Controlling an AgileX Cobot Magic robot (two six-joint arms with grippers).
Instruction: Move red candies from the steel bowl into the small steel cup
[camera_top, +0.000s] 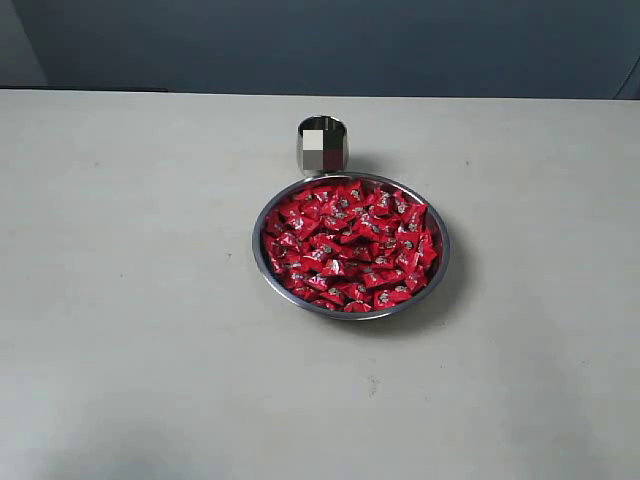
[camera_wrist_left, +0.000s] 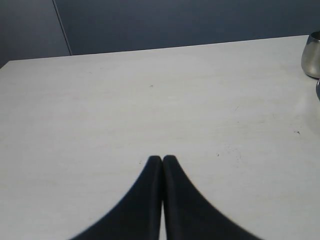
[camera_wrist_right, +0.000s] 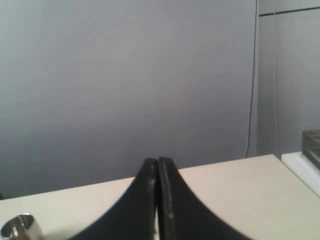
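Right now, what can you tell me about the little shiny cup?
The small steel cup is a short round tumbler of mirror-bright metal, its sides reflecting light and dark patches. It stands upright on the pale table, just behind the steel bowl in the exterior view, so near its rim that contact cannot be judged. Its inside cannot be seen. Nothing holds it.

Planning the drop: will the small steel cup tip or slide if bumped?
The small steel cup looks narrow and upright, so a high bump may tip it. Its shiny steel on the smooth table probably slides easily.
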